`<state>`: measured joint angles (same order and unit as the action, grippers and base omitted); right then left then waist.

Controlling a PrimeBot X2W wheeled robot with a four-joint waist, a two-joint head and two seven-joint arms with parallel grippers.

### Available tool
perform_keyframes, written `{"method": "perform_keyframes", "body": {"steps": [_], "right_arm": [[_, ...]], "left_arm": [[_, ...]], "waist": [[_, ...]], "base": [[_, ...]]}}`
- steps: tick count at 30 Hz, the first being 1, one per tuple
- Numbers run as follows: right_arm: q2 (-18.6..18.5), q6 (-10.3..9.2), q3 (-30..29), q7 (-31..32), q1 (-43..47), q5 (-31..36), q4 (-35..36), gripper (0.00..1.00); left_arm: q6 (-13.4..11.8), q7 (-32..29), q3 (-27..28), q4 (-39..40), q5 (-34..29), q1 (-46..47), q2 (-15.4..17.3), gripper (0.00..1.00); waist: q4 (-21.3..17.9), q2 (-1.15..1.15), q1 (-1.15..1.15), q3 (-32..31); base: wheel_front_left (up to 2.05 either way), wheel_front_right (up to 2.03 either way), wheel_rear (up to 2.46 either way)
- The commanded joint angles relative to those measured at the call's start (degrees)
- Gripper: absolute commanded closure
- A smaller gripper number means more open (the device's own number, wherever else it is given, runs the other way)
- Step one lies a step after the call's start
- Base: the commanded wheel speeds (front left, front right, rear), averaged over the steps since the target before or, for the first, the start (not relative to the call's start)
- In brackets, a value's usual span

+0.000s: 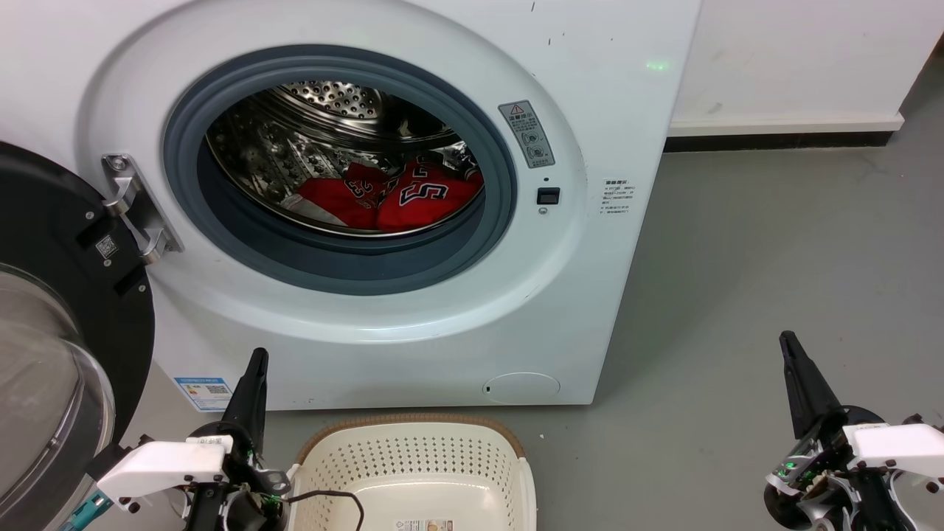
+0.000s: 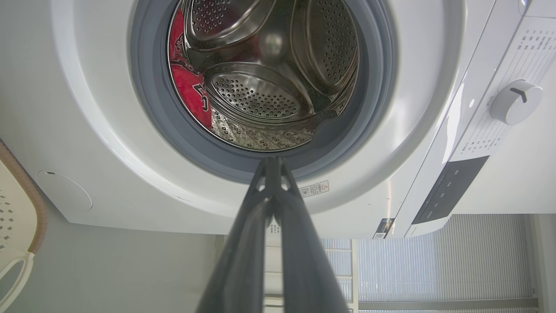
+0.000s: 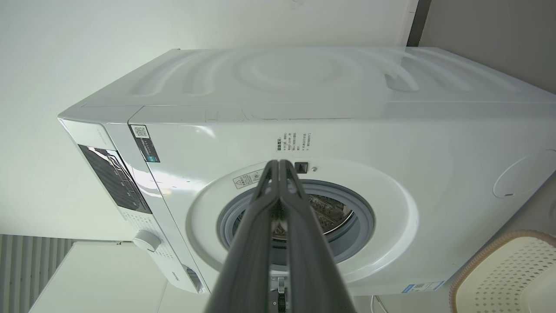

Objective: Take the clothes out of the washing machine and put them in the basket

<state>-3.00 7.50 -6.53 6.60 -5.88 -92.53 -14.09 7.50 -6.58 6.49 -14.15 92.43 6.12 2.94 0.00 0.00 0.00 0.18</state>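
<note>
A: Where were the clothes at that moment?

B: The red jerseys (image 1: pixel 402 198) lay heaped low in the perforated steel drum (image 1: pixel 324 99) of the washing machine (image 1: pixel 605 88), toward its right side. Black numerals edged in white faced up. In the left wrist view a strip of the same red cloth lay against the drum wall.

A: And the door?

B: The door (image 1: pixel 44 221) stood wide open on the left, with a black frame and the glass bulging toward the near side. A grey gasket (image 1: pixel 236 251) ringed the porthole.

A: The basket?

B: The cream laundry basket (image 1: pixel 413 453) stood on the grey floor (image 1: pixel 737 243) just in front of the washer, below the porthole. It had a brown rim and perforated walls. A thin black cable (image 1: pixel 324 493) looped over its near left part.

A: What about the arms?

B: The left gripper (image 1: pixel 257 358) sat just left of the basket, its fingers pointing at the washer's lower front. Its jaws were pressed together, tips meeting, with nothing between them. The right gripper (image 1: pixel 789 341) was well off to the right over the floor, apart from both washer and basket. Its jaws were likewise closed tip to tip and held nothing.

A: How near were they to the laundry?

B: Both grippers were outside the porthole, well apart from the jerseys.
</note>
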Motion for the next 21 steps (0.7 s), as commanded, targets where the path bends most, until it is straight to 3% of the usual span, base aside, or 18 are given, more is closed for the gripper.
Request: {"method": "perform_keyframes", "body": {"steps": [1, 21], "right_arm": [[0.2, -0.02, 0.0, 0.0, -0.7, 0.3, -0.1, 1.00], [0.2, -0.02, 0.0, 0.0, -0.7, 0.3, -0.1, 1.00]], "left_arm": [[0.1, -0.1, 0.1, 0.0, 0.0, 0.3, -0.1, 1.00], [0.1, -0.1, 0.1, 0.0, 0.0, 0.3, -0.1, 1.00]], "waist": [[0.0, 0.00, 0.00, 0.0], [0.0, 0.00, 0.00, 0.0]], "base": [[0.00, 0.00, 0.00], [0.00, 0.00, 0.00]]}}
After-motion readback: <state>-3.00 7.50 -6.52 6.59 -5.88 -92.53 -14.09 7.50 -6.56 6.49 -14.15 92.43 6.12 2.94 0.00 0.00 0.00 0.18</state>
